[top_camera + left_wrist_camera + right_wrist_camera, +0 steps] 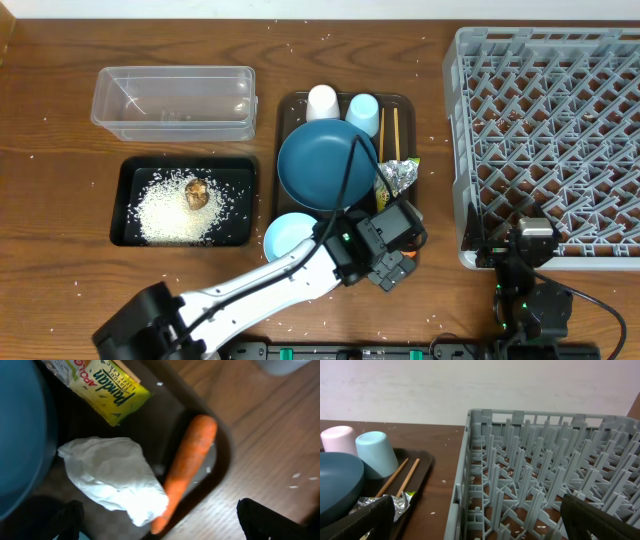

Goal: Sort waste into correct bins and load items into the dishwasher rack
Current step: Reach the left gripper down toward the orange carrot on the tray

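My left gripper (397, 243) hovers open over the near right corner of the brown tray (408, 100). Below its spread fingers (67, 519) lie an orange carrot (189, 467) against the tray rim (225, 455), a crumpled white napkin (112, 477) and a green-yellow wrapper (97, 385). The dark-blue plate (327, 163), white cup (322, 100), light-blue cup (363, 112), chopsticks (390, 130), foil (403, 177) and light-blue bowl (288, 237) sit on that tray. My right gripper (530, 242) stands open and empty at the near edge of the grey rack (550, 120), its fingers (602, 521) wide apart.
The black tray (125, 235) at the left holds rice (165, 212) and a brown lump (196, 194). Behind it stands the clear tub (170, 100). Rice grains are scattered over the wooden table and inside the rack (540, 475).
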`<state>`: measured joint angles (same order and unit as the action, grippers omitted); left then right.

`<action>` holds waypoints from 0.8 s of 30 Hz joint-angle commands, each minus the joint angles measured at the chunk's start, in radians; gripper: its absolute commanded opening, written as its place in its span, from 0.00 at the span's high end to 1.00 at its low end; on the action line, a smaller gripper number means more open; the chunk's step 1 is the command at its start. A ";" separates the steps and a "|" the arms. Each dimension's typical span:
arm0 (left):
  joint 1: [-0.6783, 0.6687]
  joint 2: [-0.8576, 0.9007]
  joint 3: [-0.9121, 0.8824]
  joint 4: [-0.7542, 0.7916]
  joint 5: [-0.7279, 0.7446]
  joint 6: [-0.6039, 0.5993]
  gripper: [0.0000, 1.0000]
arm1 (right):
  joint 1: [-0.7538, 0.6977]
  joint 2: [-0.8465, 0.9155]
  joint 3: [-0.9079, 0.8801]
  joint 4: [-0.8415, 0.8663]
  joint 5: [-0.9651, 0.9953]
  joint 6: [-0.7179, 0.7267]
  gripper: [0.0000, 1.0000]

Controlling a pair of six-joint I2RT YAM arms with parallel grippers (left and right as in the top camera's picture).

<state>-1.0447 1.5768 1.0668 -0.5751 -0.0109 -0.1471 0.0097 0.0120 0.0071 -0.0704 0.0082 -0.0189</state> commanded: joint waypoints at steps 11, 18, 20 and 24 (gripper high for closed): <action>-0.001 0.185 0.010 0.119 -0.039 0.268 0.04 | 0.005 -0.006 -0.002 -0.004 0.002 -0.008 0.01; -0.004 0.219 0.010 0.140 -0.038 0.291 0.12 | 0.005 -0.006 -0.002 -0.004 0.002 -0.008 0.01; -0.008 0.219 0.010 0.147 -0.037 0.307 0.12 | 0.005 -0.006 -0.002 -0.004 0.002 -0.008 0.01; -0.030 0.219 0.010 0.154 -0.038 0.362 0.12 | 0.005 -0.006 -0.002 -0.004 0.002 -0.008 0.01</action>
<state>-1.0565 1.7889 1.0668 -0.4225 -0.0341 0.1551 0.0097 0.0120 0.0071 -0.0704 0.0082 -0.0189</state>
